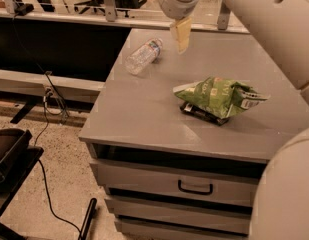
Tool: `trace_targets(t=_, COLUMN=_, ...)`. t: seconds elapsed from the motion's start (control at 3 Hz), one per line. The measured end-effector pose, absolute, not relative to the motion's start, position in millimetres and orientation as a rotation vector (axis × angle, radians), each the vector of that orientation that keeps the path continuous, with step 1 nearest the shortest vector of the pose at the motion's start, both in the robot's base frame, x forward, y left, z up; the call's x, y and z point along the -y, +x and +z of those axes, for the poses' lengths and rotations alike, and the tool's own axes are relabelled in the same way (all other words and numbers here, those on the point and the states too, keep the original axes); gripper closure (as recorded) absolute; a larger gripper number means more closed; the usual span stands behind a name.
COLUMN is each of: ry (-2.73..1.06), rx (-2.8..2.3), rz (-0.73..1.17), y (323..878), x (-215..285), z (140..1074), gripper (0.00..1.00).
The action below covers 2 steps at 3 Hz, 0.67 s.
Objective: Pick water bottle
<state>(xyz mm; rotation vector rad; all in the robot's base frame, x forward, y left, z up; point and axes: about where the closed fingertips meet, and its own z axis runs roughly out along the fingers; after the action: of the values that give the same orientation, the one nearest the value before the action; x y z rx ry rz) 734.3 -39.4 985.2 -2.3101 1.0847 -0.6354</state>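
The water bottle [143, 55] is small, clear and ribbed, with a thin label band near its neck. It lies on its side at the back left of the grey cabinet top [144, 109]. My gripper [181, 35] hangs pale yellow from the white arm [254, 14] over the back of the cabinet top. It is to the right of the bottle, well above the surface, and apart from it. It holds nothing that I can see.
A green snack bag [221, 96] lies at the middle right of the top, on a flat dark object [201, 114]. Drawers with a black handle [195, 188] are below. A rail and a dark gap lie behind; cables [49, 109] and a black stand [9, 154] are at the left.
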Motion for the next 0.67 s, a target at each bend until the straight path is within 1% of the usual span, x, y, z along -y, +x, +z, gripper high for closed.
trace_targets(t=0.67, ry=-2.506, rx=-0.872, rz=-0.820, y=776, x=51, z=945, gripper=0.00)
